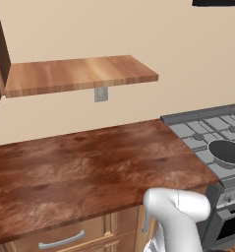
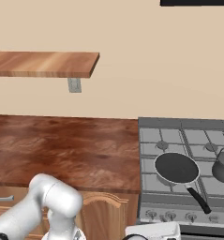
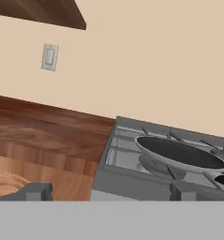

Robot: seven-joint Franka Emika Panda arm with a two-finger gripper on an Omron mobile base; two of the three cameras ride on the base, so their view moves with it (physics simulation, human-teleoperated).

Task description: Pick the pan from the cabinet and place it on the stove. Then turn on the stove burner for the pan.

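Pan [image 2: 176, 168] at lower right of the right base view, resting on the stove [image 2: 151, 140] grates, handle toward the knobs. Fingers [image 3: 38, 191] spread wide, empty. Pan judged rigid, moderately heavy; best gripped at the rim or handle.

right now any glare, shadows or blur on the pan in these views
Right base view: pan sharp, evenly lit, no glare, barely any shadow on the stove. Left base view: pan cut by the frame edge, a little soft. Hand view: pan seen edge-on, rim slightly bright, soft shade beneath; no motion blur.
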